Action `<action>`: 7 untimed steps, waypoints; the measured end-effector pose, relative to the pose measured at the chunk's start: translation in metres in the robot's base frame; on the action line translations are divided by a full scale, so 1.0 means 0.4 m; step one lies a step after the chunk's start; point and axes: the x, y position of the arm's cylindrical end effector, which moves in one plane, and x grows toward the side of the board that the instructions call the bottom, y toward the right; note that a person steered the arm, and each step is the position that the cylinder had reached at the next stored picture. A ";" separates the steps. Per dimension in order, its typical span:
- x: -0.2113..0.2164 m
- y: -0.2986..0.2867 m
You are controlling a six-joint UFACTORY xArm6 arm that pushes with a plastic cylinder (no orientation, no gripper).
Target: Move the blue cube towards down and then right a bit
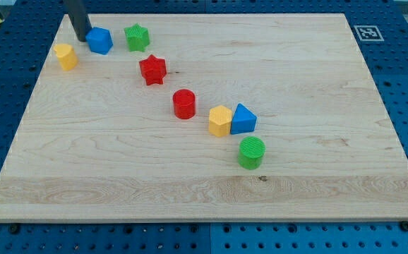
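Note:
The blue cube (100, 40) sits near the view's top left of the wooden board (296, 169). My tip (81, 39) is the lower end of the dark rod that comes down from the top edge. It stands just left of the blue cube, touching or nearly touching its left side. A green star (137, 37) lies right of the cube. A yellow block (66, 56) lies below and left of my tip.
A red star (152, 69) lies below the green star. A red cylinder (184, 104), a yellow hexagonal block (220, 121), a blue triangular block (243, 119) and a green cylinder (251, 152) run diagonally toward the middle. A marker tag (367, 32) is at top right.

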 end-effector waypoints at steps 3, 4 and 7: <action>0.214 0.053; 0.211 0.043; -0.106 0.039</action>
